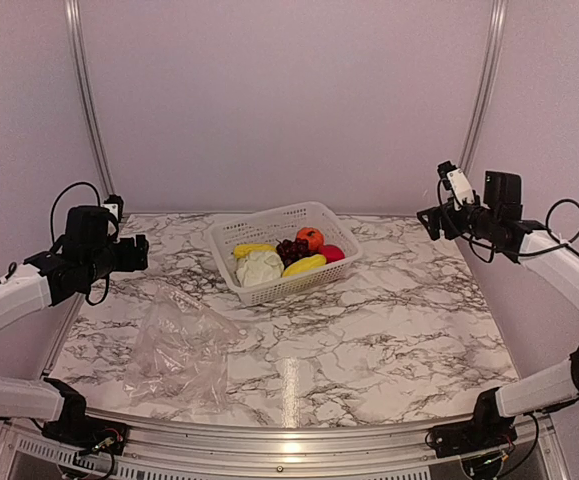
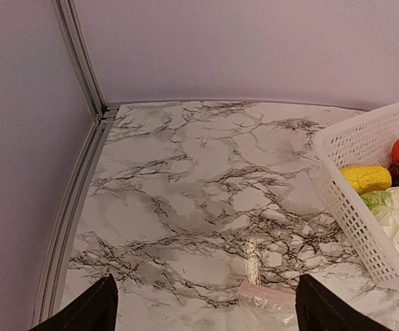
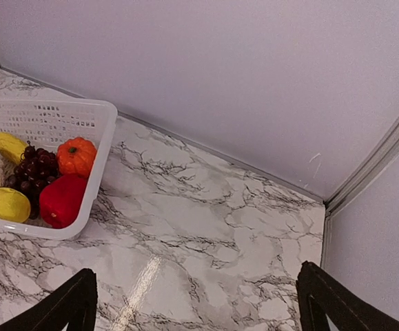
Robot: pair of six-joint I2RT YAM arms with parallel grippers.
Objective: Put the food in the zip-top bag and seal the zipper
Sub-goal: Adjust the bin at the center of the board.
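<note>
The food lies in a white lattice basket [image 1: 269, 215] at the table's back middle: white cauliflower [image 1: 260, 267], purple grapes [image 1: 291, 248], orange fruit [image 1: 310, 238], red pepper [image 1: 332, 253] and two yellow pieces [image 1: 304, 265]. The clear zip-top bag [image 1: 179, 345] lies crumpled and flat at the front left. In the left wrist view a pinkish strip, the zipper [image 2: 271, 292], runs along its edge. My left gripper [image 1: 139, 253] hovers open at the left, above and behind the bag. My right gripper [image 1: 427, 220] hangs open at the far right, away from the basket. Both hold nothing.
Pale walls with metal corner posts [image 1: 84, 90] close in the marble table [image 1: 389, 330] on three sides. The basket [image 3: 103, 138] shows at the left of the right wrist view and at the right of the left wrist view.
</note>
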